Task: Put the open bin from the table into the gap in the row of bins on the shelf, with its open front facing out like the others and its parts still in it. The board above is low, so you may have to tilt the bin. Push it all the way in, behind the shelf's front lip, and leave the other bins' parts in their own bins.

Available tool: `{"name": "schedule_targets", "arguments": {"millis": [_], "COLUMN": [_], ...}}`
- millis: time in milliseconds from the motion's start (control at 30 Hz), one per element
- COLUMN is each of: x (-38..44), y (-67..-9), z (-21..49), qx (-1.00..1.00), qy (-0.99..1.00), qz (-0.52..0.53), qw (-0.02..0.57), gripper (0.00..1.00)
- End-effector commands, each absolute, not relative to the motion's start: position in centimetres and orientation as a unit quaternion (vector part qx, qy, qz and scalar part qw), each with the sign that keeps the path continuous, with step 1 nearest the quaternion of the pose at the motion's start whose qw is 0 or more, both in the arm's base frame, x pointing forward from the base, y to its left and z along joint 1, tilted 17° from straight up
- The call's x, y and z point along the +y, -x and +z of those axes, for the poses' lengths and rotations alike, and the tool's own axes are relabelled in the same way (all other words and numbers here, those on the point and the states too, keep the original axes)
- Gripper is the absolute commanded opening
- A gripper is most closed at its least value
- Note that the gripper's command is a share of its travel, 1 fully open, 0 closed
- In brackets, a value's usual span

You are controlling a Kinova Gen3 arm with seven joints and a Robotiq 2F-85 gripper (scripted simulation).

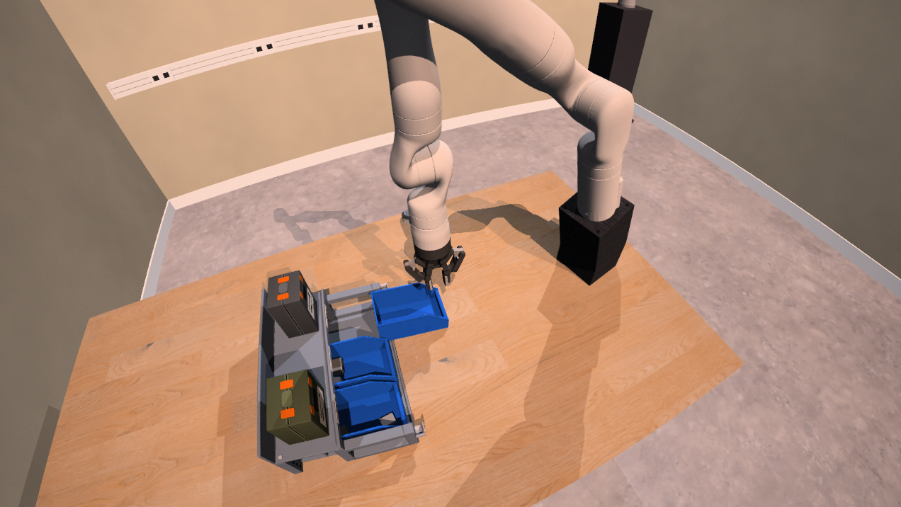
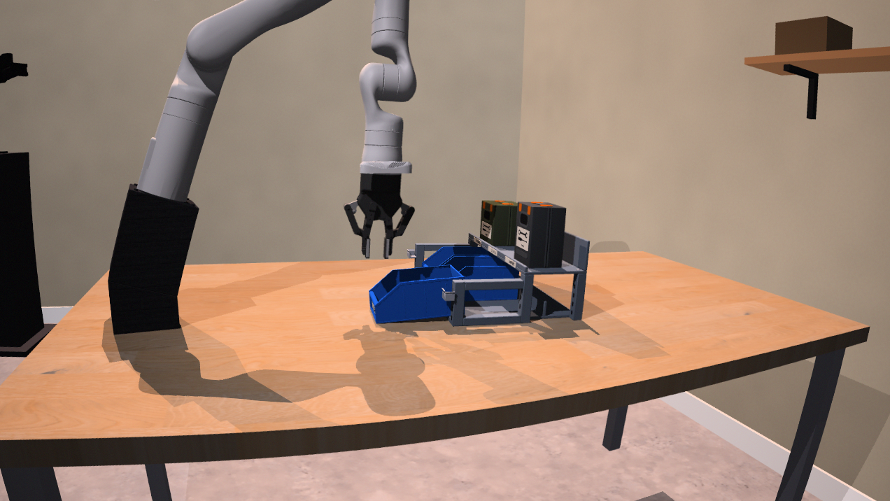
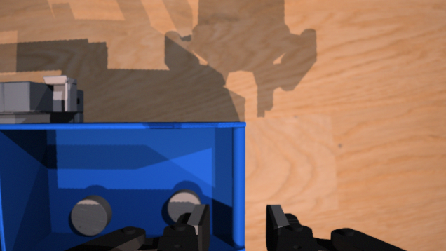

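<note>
The loose blue bin [image 1: 413,328] [image 2: 411,301] [image 3: 133,179] stands upright on the table, its back end at the shelf's front edge and its low front facing away from the shelf. Two grey cylinders [image 3: 89,218] [image 3: 182,202] lie in it. My gripper [image 1: 439,285] [image 2: 376,256] [image 3: 238,222] is partly open and empty, pointing down above the bin's front end; in the wrist view its fingers appear on either side of the front wall. The gap [image 1: 348,322] is at the shelf's end, beside the middle bin [image 1: 368,357]. The far bin [image 1: 365,403] stands beyond that.
The grey shelf has a side rail [image 1: 381,438] [image 2: 492,285] at each end. A dark toolbox [image 1: 291,303] [image 2: 540,236] and a green toolbox [image 1: 296,408] [image 2: 497,224] stand on its upper board [image 1: 296,355]. A clip [image 3: 64,92] sticks out near the loose bin.
</note>
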State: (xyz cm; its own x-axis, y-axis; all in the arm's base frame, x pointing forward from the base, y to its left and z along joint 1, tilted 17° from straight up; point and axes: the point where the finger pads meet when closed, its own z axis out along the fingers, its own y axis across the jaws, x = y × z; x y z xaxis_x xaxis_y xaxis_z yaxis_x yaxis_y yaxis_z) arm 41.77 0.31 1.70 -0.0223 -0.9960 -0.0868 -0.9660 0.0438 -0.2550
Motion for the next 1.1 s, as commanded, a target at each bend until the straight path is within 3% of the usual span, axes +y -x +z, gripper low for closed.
{"name": "schedule_targets", "arguments": {"millis": [0,1067], "x": [0.3,0.3], "y": [-40.2,-40.8], "z": [0.9,1.2], "qx": [0.712,0.712], "qy": [0.687,0.687], "qz": [-0.069,-0.071], "qw": [0.13,0.132], "gripper": [0.39,0.39]}}
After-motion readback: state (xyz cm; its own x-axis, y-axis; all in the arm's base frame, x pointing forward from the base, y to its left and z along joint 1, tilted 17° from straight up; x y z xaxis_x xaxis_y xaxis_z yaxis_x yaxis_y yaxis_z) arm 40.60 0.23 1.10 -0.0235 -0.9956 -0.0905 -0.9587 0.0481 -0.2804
